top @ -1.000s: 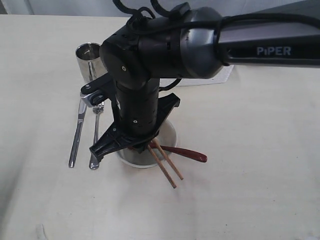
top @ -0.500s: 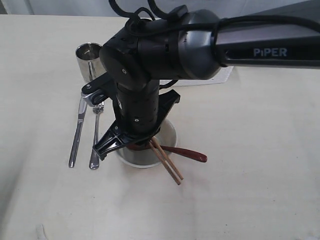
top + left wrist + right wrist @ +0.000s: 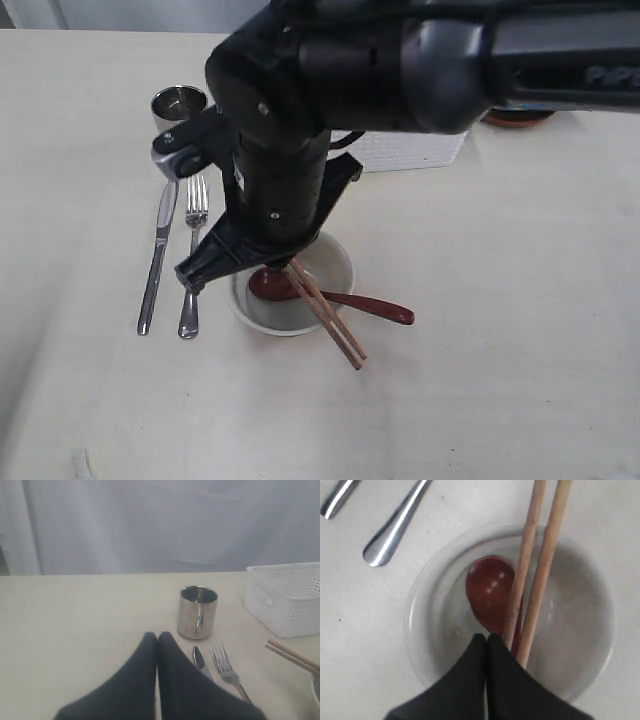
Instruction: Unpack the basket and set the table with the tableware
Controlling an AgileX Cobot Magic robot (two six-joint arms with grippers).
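Observation:
The pale cream bowl (image 3: 334, 264) stands mid-table and holds the reddish-brown spoon (image 3: 385, 309), whose handle sticks out to the right. The wooden chopsticks (image 3: 335, 328) lie side by side across the bowl's rim. Left of the bowl are the steel knife (image 3: 156, 258) and fork (image 3: 192, 250), with the steel cup (image 3: 177, 103) behind them. My right gripper (image 3: 486, 638) is shut and empty just above the bowl (image 3: 422, 605), beside the chopsticks (image 3: 548, 550) and the spoon (image 3: 487, 587). My left gripper (image 3: 157, 636) is shut and empty, well above the table, facing the knife (image 3: 200, 660), fork (image 3: 225, 667) and cup (image 3: 197, 612).
The white basket (image 3: 415, 150) sits behind the right arm, also visible as the basket (image 3: 285, 597) in the left wrist view. A small brown plate (image 3: 515, 119) peeks out at the back right. Bare table (image 3: 500, 380) lies to the right and front.
The right arm has barely moved and is still over the bowl. The two chopsticks, spread apart at first, now lie together across the rim.

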